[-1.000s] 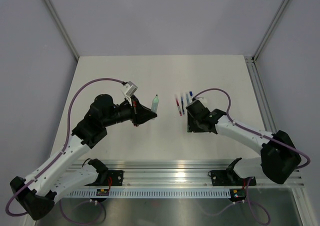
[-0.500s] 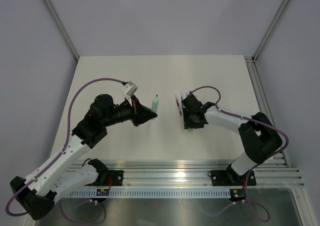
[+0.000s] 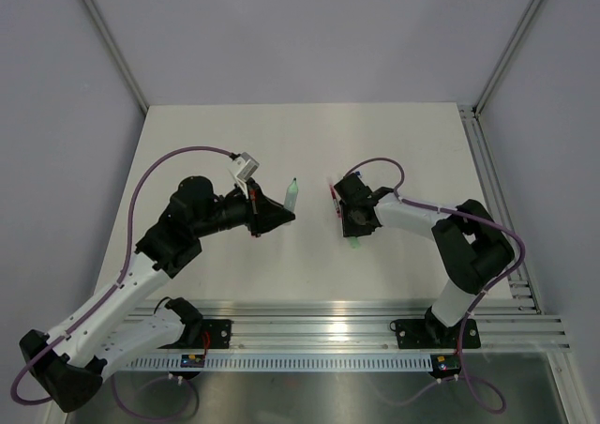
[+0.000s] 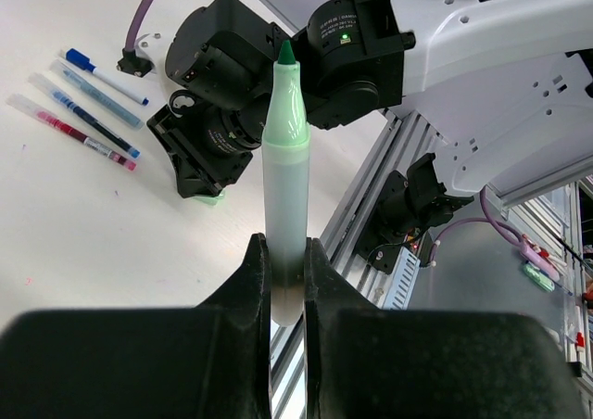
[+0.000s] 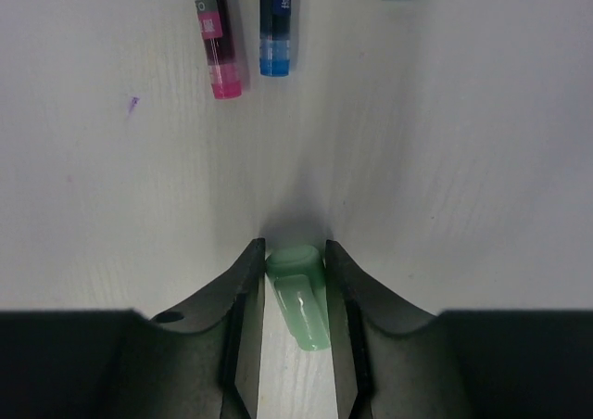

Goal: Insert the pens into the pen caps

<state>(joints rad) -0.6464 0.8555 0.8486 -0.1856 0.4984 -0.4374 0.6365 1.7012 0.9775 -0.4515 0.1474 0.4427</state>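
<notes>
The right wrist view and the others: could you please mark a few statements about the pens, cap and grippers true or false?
The left gripper grips a pale green pen: true.
The green cap lies between the right gripper's fingers: true.
The red pen sits inside the green cap: false, it lies apart on the table, beside the blue pen.
The left gripper is empty: false, it holds the pale green pen.

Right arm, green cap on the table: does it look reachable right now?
Likely yes. The right claw has its fingers either side of the green cap lying on the table, nothing else between; the pens lie beyond it.
</notes>
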